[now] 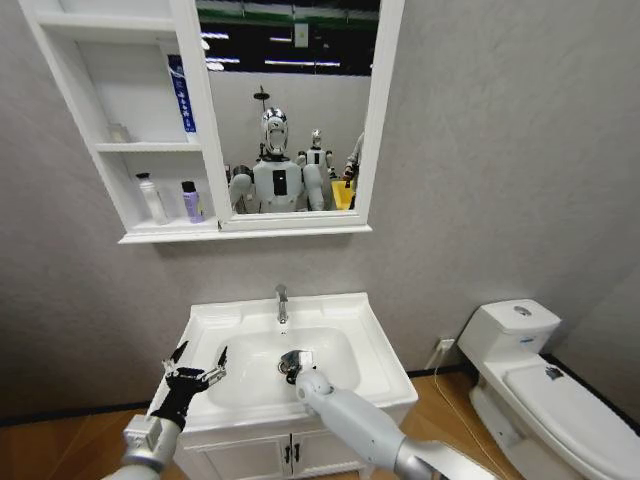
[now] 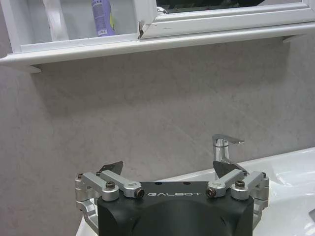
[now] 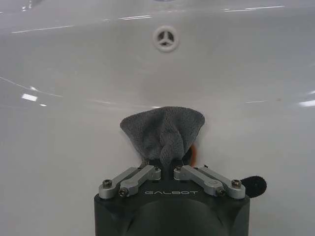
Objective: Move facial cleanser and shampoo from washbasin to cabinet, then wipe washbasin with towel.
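Pinched together, the right gripper (image 3: 167, 164) holds the dark grey towel (image 3: 163, 130) over the bottom of the washbasin (image 1: 370, 340) bowl, near the drain. Left gripper (image 1: 197, 368) hovers spread wide over the basin's left rim. Two bottles stand on the cabinet (image 1: 100, 150) bottom shelf.

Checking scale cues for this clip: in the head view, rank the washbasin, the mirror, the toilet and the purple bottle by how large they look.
1. Washbasin and mirror: they look close in extent, so I won't rank them.
2. Toilet, cut off by the picture's edge.
3. Purple bottle, by far the smallest.
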### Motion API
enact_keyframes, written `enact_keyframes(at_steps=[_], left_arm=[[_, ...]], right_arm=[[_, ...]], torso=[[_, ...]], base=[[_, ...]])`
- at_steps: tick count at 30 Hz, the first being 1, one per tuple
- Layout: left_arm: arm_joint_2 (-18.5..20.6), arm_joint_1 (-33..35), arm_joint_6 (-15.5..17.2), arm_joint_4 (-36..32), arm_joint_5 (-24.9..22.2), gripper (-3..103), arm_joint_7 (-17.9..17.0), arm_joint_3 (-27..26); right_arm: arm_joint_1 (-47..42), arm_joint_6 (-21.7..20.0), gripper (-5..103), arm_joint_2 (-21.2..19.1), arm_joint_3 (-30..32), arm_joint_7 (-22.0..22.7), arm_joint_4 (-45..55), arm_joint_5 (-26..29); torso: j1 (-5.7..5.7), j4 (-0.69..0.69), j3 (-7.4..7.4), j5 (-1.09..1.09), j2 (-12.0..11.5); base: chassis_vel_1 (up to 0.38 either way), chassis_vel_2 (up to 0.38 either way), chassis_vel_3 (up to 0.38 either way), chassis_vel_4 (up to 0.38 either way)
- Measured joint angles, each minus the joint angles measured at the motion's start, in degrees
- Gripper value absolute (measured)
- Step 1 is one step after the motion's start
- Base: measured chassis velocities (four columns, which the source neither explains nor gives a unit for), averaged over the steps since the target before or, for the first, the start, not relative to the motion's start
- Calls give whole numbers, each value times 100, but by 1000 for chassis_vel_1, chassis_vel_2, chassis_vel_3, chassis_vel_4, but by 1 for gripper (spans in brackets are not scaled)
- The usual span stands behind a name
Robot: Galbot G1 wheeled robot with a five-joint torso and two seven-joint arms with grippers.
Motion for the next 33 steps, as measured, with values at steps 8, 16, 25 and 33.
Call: enact_keyframes(at_steps=[8, 16, 25, 33], left_arm=[[0, 0, -1, 0, 0, 100, 0, 0], [0, 0, 0, 0, 0, 100, 0, 0], [0, 0, 0, 0, 0, 100, 0, 0], [0, 0, -1, 0, 0, 100, 0, 0]], right_arm=[[53, 316, 6, 769, 92, -770, -840, -601], [27, 372, 6, 753, 407, -360, -1012, -924], [73, 181, 6, -187, 485, 382, -416, -533], [-37, 332, 6, -772, 492, 769, 135, -964]], torso=[[-1, 5, -1, 4, 1], [-1, 5, -1, 4, 1], [-1, 1, -2, 0, 1], [1, -1, 1, -1, -1]], base=[[0, 0, 0, 0], [0, 0, 0, 0], [0, 0, 0, 0], [0, 0, 0, 0]])
